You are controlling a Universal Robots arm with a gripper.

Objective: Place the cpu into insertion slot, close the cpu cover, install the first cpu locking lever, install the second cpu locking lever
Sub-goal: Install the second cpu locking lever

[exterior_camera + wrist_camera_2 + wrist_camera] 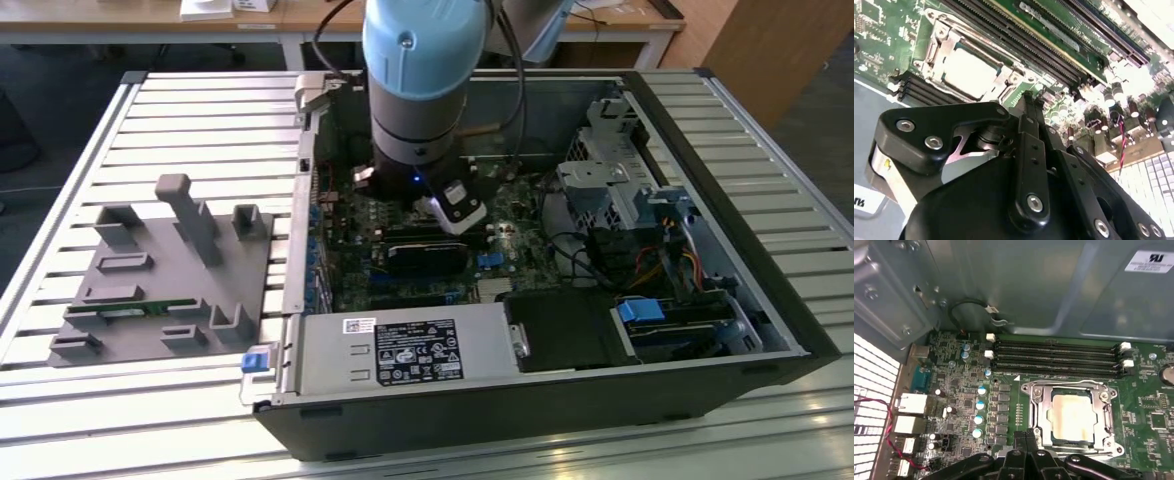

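The cpu (1072, 414) (970, 70), a pale square chip, lies flat in the insertion slot on the green motherboard. The silver cpu cover (1104, 412) (946, 47) is folded down around it as a frame. Of the slot itself, little more than a dark edge (1051, 435) shows inside the frame. My gripper (1025, 436) (1029, 102) hovers just beside one side of the socket, its black fingers pressed together with nothing between them. I cannot tell how the locking levers stand. In the exterior view the arm (414, 100) reaches down into the open computer case.
Long black memory slots (1054, 355) (1054, 45) run along one side of the socket. Capacitors (979, 405) and rear ports (909, 405) stand on the other. The case wall (1029, 285), power supply (400, 350) and drive cage (614, 190) hem the board in. A grey fixture (160, 270) sits outside the case.
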